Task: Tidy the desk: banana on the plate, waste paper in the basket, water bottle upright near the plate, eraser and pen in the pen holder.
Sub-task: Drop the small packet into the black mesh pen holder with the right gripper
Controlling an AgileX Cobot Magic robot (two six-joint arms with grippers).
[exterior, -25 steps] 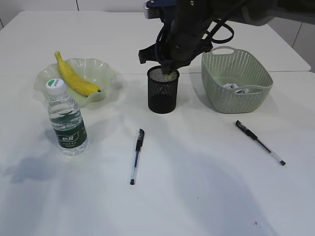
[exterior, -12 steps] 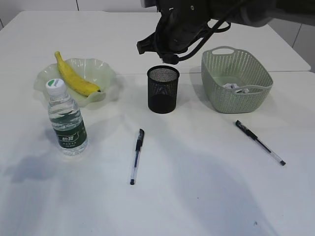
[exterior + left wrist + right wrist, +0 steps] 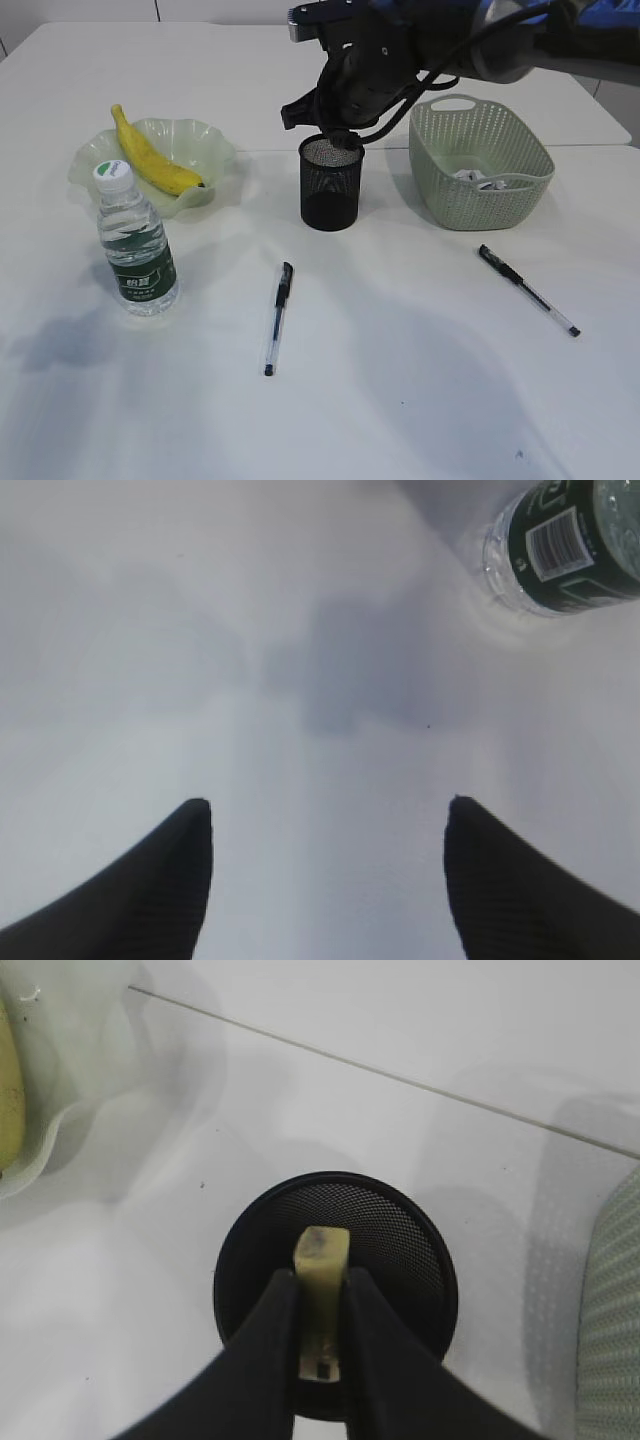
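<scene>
My right gripper (image 3: pixel 322 1278) is shut on the pale yellow eraser (image 3: pixel 322 1260), held directly over the open mouth of the black mesh pen holder (image 3: pixel 400 1222). In the exterior view this gripper (image 3: pixel 336 136) hangs just above the pen holder (image 3: pixel 331 195). The banana (image 3: pixel 150 155) lies on the green plate (image 3: pixel 207 150). The water bottle (image 3: pixel 135 245) stands upright in front of the plate. Waste paper (image 3: pixel 478 179) sits inside the basket (image 3: pixel 480 140). Two pens (image 3: pixel 277 318) (image 3: pixel 527 290) lie on the desk. My left gripper (image 3: pixel 328 815) is open over bare desk, with the bottle (image 3: pixel 565 545) ahead to its right.
The desk seam (image 3: pixel 250 150) runs behind the pen holder. In the right wrist view the plate rim (image 3: pixel 60 1110) is at the far left and the basket wall (image 3: pixel 615 1310) at the far right.
The right gripper rose from the pen holder's mouth, then came down again to just above the rim, the eraser still in it. Nothing else moved.
</scene>
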